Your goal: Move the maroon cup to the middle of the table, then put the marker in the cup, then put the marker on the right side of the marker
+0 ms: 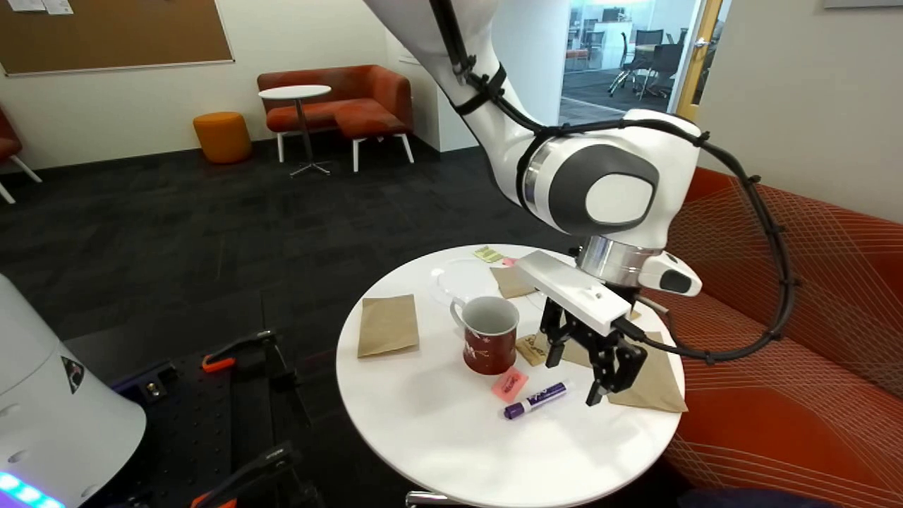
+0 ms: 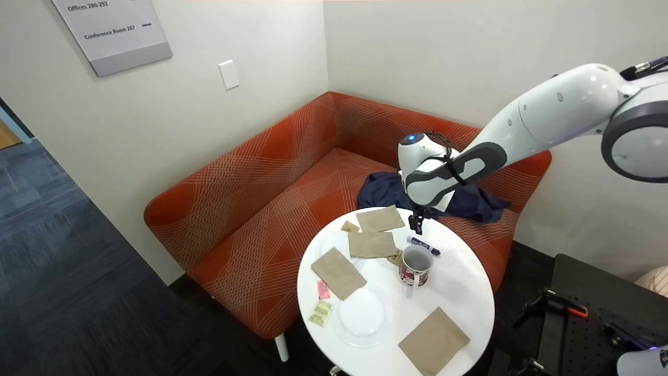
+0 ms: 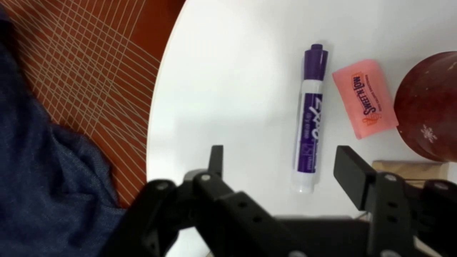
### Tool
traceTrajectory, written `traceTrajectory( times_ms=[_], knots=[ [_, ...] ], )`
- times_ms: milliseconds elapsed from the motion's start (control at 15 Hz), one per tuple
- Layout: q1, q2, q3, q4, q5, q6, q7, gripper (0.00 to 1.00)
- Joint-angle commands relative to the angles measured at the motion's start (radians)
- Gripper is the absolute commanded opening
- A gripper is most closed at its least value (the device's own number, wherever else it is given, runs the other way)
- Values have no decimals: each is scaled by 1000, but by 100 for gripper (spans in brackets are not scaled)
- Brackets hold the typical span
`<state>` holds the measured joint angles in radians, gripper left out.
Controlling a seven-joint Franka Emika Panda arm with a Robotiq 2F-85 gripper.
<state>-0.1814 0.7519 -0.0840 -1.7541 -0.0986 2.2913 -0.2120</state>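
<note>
The maroon cup [image 1: 489, 355] stands upright on the white round table [image 1: 437, 444]. It also shows in an exterior view [image 2: 406, 273] and at the right edge of the wrist view [image 3: 428, 107], partly cut off. A purple and white marker [image 1: 537, 400] lies flat on the table [image 2: 464, 297] near the cup; it shows in an exterior view [image 2: 424, 245] and the wrist view [image 3: 310, 125]. My gripper [image 1: 573, 381] is open and empty above the table, close to the marker's white end. In the wrist view that end lies between the fingertips [image 3: 280, 157], nearer the right finger.
A pink packet [image 3: 366, 98] lies between marker and cup. A brown sugar packet [image 1: 532, 349], brown paper squares [image 1: 388, 324] [image 2: 339, 273] and clear plates [image 2: 361, 313] lie on the table. A red sofa [image 2: 292, 209] with dark blue cloth [image 3: 53, 178] borders it.
</note>
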Motion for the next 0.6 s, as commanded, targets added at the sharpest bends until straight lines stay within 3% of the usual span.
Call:
traceTrajectory(
  times_ms=[0,533],
  knots=[
    [3,-89,5,-50,-4,14,-8,100],
    [-5,-364,29,-252,32,82,-39,100]
  ],
)
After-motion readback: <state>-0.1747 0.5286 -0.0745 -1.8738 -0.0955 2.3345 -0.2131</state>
